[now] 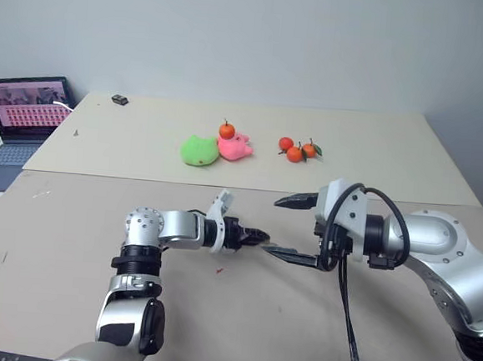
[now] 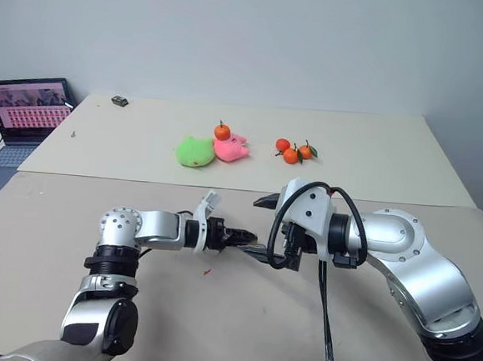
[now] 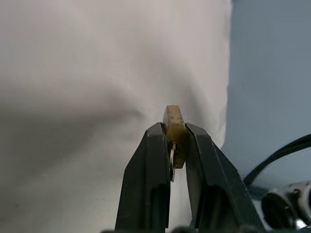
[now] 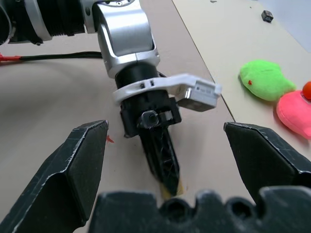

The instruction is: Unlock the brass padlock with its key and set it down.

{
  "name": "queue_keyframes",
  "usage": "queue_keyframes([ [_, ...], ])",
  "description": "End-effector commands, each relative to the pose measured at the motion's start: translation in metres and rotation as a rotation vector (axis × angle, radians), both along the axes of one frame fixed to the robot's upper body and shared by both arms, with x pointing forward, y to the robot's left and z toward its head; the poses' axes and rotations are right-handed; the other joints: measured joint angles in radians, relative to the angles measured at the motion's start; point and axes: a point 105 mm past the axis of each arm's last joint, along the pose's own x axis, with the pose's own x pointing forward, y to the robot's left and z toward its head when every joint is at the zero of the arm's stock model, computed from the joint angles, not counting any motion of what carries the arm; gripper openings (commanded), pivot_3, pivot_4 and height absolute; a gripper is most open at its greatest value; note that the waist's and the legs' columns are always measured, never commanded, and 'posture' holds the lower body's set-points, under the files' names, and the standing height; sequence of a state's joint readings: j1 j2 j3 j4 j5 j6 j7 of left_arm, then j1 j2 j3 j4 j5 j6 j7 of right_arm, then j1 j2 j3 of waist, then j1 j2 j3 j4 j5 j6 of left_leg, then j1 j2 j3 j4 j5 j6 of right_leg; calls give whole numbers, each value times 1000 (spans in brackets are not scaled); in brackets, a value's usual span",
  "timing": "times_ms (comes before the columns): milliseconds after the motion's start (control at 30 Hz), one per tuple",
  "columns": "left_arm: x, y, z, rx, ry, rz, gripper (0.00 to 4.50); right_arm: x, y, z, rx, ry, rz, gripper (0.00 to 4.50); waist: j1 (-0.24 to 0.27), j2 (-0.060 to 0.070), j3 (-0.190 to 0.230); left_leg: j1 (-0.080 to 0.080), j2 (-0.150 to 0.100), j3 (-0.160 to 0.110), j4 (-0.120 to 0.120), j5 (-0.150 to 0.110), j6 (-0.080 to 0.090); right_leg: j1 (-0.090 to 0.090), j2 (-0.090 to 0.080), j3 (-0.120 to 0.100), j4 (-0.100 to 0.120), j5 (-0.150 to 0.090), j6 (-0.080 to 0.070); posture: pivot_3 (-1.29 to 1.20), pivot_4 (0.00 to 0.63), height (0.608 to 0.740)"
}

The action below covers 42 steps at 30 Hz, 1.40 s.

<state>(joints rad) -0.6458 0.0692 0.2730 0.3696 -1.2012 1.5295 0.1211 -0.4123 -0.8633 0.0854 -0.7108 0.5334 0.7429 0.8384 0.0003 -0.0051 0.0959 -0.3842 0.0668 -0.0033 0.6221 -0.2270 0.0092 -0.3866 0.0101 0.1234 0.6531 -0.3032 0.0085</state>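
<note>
The left gripper (image 3: 174,145) pinches the brass padlock (image 3: 174,127) above the table (image 1: 377,158) (a silver bit, possibly its key, shows beneath). The right gripper (image 4: 165,160) gapes wide, facing it.

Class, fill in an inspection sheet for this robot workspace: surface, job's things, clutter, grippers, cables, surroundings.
Surface: beige table, two boards butted together.
Job's things: brass padlock pinched in the left gripper; a silver key seems to sit in it.
Clutter: green plush, pink plush, small oranges, one more orange by the plushes, small dark object at the far edge.
Grippers: left gripper shut on the padlock; right gripper wide open, facing it.
Cables: black cable hanging from the right wrist.
Surroundings: open laptop at left, plain wall.
</note>
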Motion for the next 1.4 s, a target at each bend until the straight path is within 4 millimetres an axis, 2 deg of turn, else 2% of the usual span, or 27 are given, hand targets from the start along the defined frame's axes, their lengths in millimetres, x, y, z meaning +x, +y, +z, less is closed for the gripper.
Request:
queue_keyframes([
  [33,-13,-1,-8,47,-20,-75,35,-4,-4,12,8,-53,-32,4500,-1,0,0,0,0,0,0,0,0,0,0,0,0,0,1,0,150,660],
  [67,-14,2,-10,70,-30,-77,35,-5,-5,11,7,-53,-36,4500,-2,0,0,0,0,0,0,0,-1,0,0,0,0,-1,1,0,150,660],
  [100,-13,7,-11,81,-33,-70,535,-5,-5,11,8,-52,-40,4500,-3,0,0,0,0,0,0,1,-1,0,0,0,0,-1,2,0,150,660],
  [167,-12,19,-12,101,-37,-56,1159,-5,-6,11,9,-50,-44,4500,-9,0,0,0,0,0,0,1,-1,0,0,0,1,-1,2,0,150,660],
  [367,-9,80,-16,181,-24,50,3349,-2,-2,8,16,-43,-16,4500,-33,0,0,6,0,0,-6,0,0,1,0,0,3,-1,3,0,150,660],
  [467,-3,110,-10,223,-37,123,4384,0,1,8,22,-40,5,4500,-45,-1,0,13,0,-1,-12,1,-2,4,1,0,4,-1,3,0,150,660],
  [600,14,151,6,308,-115,242,4452,2,5,6,23,-33,38,4500,-52,-2,1,15,0,-4,-13,1,-2,3,4,1,4,-1,3,0,150,660],
  [667,25,153,29,276,-239,254,4452,4,6,5,24,-25,50,4500,-51,-2,1,16,0,-6,-13,1,-2,3,5,1,4,-1,3,0,150,660],
  [733,32,150,46,255,-365,237,4452,4,6,5,31,-14,56,4500,-43,-1,1,16,0,-7,-13,2,-4,0,5,0,4,-1,3,0,150,660],
  [800,36,138,66,246,-562,176,4452,6,6,7,70,18,52,4500,-32,0,0,15,0,-7,-13,3,-5,-1,4,0,4,-1,3,0,150,660],
  [900,18,109,89,267,-916,-43,4452,8,-10,2,83,113,23,4500,-13,-1,1,11,-2,-7,-13,3,-5,-1,2,-1,0,-1,1,0,150,660],
  [933,11,102,93,257,-986,-96,4452,10,-17,1,86,136,2,4500,-9,0,0,11,-2,-7,-13,3,-7,-1,1,-1,0,1,-2,0,150,660],
  [967,7,98,98,243,-1034,-120,4452,12,-23,1,91,150,-17,4500,-4,1,0,11,-3,-6,-13,4,-10,0,0,-1,-2,3,-5,0,150,660],
  [1100,4,93,110,251,-1129,-147,4452,18,-47,8,82,164,-83,4500,3,1,0,6,-2,-3,-12,0,-5,0,0,-1,-6,3,-6,0,150,660],
  [1200,2,92,111,332,-1231,-207,4452,20,-67,15,68,156,-127,4500,1,-1,2,3,-2,-3,-11,-2,0,1,0,-1,-5,-1,0,0,150,660],
  [1400,-8,86,110,351,-1309,-364,4452,23,-73,23,83,126,-150,4500,-14,0,2,4,-1,-3,-9,-2,1,2,1,-1,-4,-1,1,0,150,660],
])
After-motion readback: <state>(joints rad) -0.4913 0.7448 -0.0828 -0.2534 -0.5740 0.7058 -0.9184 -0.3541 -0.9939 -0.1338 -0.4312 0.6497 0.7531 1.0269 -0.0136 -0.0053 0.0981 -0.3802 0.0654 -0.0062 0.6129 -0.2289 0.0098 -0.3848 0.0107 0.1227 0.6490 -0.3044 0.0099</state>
